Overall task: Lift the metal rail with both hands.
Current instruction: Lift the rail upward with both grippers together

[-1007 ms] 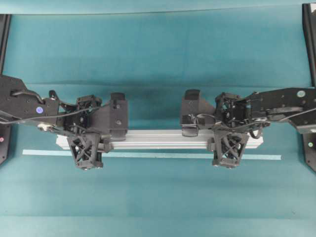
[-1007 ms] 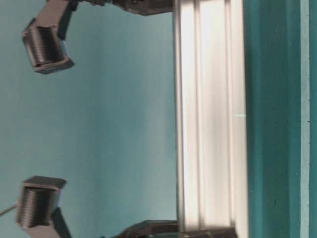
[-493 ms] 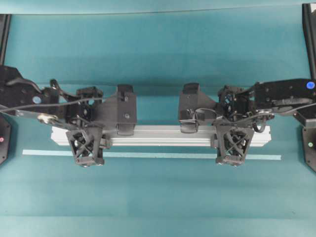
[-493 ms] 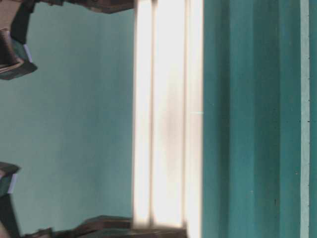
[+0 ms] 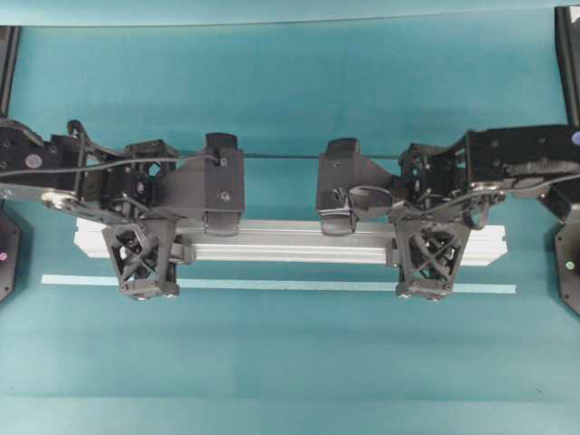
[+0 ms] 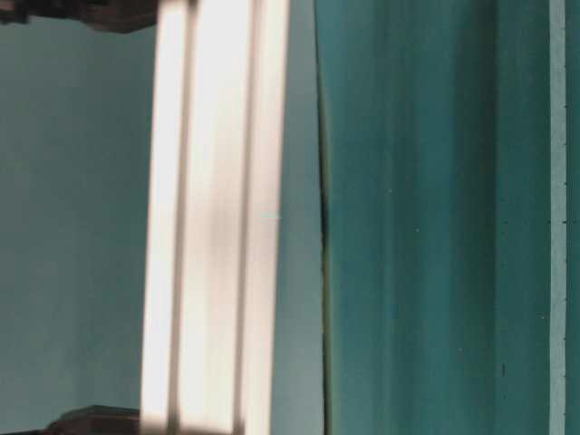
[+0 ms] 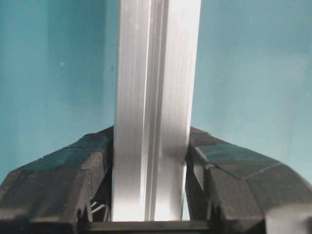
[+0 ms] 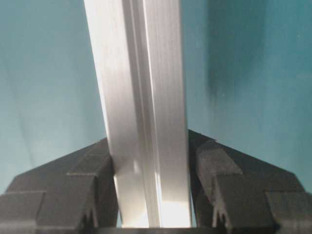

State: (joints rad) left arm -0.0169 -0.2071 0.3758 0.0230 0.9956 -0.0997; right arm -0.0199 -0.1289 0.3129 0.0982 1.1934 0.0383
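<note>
I can't read any brand, label or writing on the metal rail or the arms. From overhead I see the rail lying crosswise over the teal table, just above the pale-green tape strip, w/ the left gripper clamped on the rail near its left end and the right gripper clamped near its right end. Only the wrist cams show the grip up close — fingers pressed to both rail faces on the left, same w/ the right-side fingers — while the table-level cam shows the rail clear of the table.
</note>
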